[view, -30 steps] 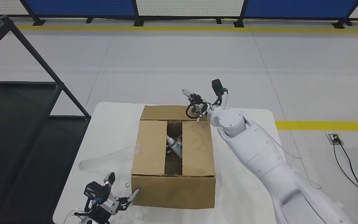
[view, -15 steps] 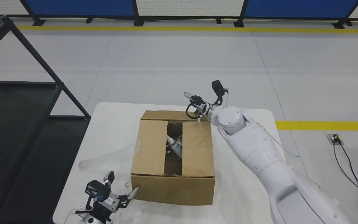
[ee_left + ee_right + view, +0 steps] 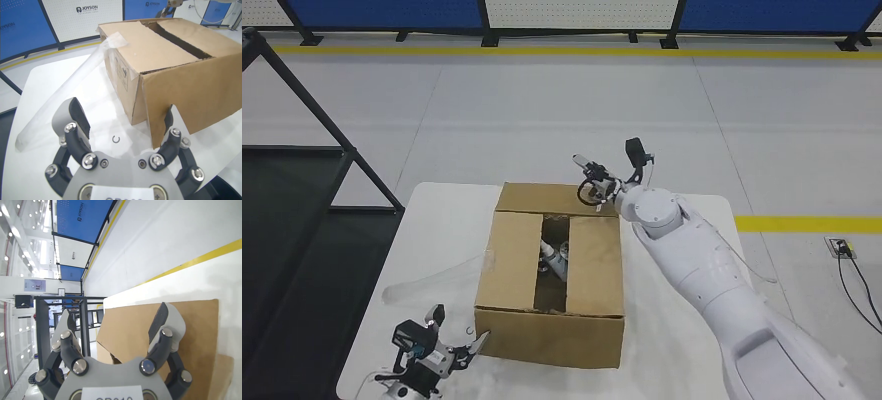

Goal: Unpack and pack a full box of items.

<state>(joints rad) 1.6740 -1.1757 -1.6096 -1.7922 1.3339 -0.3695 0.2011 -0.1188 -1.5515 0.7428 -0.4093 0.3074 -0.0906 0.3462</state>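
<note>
A brown cardboard box (image 3: pixel 507 270) stands in the middle of the white table (image 3: pixel 437 215). Its two top flaps lie nearly closed, and the dark gap between them shows grey and white items (image 3: pixel 554 258) inside. My right gripper (image 3: pixel 589 181) is open at the box's far edge, over the far end flap (image 3: pixel 132 323), with nothing between its fingers (image 3: pixel 160 315). My left gripper (image 3: pixel 460 331) (image 3: pixel 122 119) is open near the table's front left corner. One of its fingers (image 3: pixel 168 121) stands just beside the hanging near flap (image 3: pixel 189 94) of the box.
A long strip of clear plastic tape (image 3: pixel 62 91) runs from the box's left top edge down onto the table (image 3: pixel 427 280). A small metal ring (image 3: pixel 115 139) lies on the table in front of the left gripper. A black metal frame (image 3: pixel 332 180) stands left of the table.
The right gripper has shifted slightly to the right along the box's far edge, and the box has moved a little away from me. The left gripper has hardly moved.
</note>
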